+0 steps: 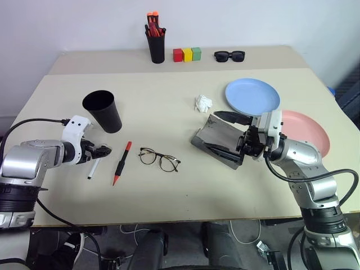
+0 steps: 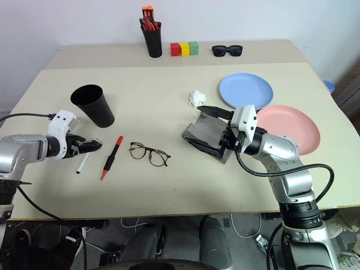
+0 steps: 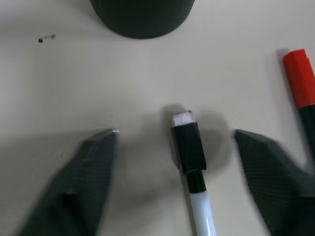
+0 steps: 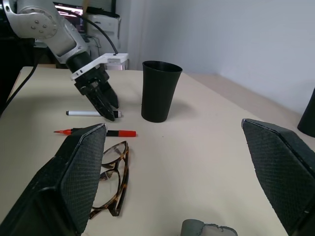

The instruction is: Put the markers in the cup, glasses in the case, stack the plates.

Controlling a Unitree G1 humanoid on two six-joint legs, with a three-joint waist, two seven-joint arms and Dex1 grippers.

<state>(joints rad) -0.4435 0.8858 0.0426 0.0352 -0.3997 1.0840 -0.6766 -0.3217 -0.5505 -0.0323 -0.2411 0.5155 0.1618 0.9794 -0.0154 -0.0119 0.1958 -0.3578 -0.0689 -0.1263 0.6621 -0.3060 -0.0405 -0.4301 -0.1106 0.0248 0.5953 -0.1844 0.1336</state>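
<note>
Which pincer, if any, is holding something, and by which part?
Neither. The left pincer straddles the white marker's black cap, fingers still apart; the right pincer is open.

Beige worktop (image 1: 169, 191), matte, evenly lit, faint soft shadows. Second beige tabletop (image 1: 101, 59) butted against far edge, seam running across. Plain white wall (image 1: 253, 22) behind. Under near edge, dark floor with loose cables (image 1: 247, 233). In right wrist view, pale curtain (image 4: 133, 29) and dark equipment (image 4: 98, 19) at room's far side.

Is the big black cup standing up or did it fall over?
Standing up. The cup sits on its narrow bottom with its round open mouth facing up, near the white marker lying flat on the table.
</note>
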